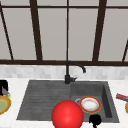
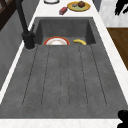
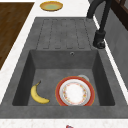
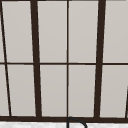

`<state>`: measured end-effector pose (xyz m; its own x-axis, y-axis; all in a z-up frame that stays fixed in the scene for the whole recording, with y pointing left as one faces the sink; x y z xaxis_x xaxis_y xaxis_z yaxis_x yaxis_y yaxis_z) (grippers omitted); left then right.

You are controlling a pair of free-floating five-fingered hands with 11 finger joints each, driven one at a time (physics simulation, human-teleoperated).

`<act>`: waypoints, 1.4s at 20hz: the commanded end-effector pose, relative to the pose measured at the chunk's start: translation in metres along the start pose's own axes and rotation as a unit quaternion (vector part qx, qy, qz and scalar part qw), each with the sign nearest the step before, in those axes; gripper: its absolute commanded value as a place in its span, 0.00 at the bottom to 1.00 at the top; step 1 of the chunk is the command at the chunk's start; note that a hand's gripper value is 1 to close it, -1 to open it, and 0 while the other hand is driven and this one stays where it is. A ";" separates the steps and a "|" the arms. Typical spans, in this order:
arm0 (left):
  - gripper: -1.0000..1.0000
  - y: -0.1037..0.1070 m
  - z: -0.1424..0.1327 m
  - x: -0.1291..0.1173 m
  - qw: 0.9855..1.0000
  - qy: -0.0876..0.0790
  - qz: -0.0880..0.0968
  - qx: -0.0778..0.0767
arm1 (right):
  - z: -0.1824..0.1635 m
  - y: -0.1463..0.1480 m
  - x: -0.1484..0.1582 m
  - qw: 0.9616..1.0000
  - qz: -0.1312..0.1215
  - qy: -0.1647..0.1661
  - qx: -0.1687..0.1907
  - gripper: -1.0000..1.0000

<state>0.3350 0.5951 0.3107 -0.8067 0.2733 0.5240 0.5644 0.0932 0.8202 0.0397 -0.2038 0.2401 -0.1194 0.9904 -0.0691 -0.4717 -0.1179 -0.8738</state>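
A big red ball [image 1: 67, 115] shows at the sink's front edge in the front view. My right hand [image 1: 95, 120] hangs just right of it, a small gap apart, in front of the basin [image 1: 106, 100]; it is also at the far right of the left side view [image 2: 123, 8]. In the basin lie a red-rimmed white plate [image 1: 90, 104] [image 3: 75, 91] and a yellow banana [image 3: 38, 94] [image 2: 80, 41]. My left hand [image 1: 3, 86] hovers above a yellow-green plate [image 1: 3, 105] on the left counter. The hand [image 2: 123, 117] in the left side view's near corner sits at that end.
A black faucet [image 1: 68, 75] stands behind the sink, with the ribbed drainboard [image 2: 65, 75] to its left. On the right counter sit a yellow plate with food [image 2: 78, 6] and a small red item [image 2: 63, 10]. A dark-framed window [image 4: 67, 62] spans the wall.
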 end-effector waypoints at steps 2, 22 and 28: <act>1.00 -0.010 0.041 0.002 1.000 -0.013 -0.004 0.019 | 0.000 0.000 0.000 1.000 0.000 0.000 0.000 0.50; 1.00 -0.097 0.192 -0.129 1.000 -0.006 -0.003 0.007 | 0.000 0.000 0.000 1.000 0.000 0.000 0.000 0.50; 1.00 -0.135 0.226 -0.114 0.994 -0.046 -0.043 0.087 | 0.000 0.000 0.000 1.000 0.000 0.000 0.000 0.50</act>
<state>0.4024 0.7567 0.1153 -0.8379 0.3627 0.4079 0.5154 0.2799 0.8099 0.0397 -0.2038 0.2401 -0.1194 0.9904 -0.0691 -0.4717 -0.1179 -0.8738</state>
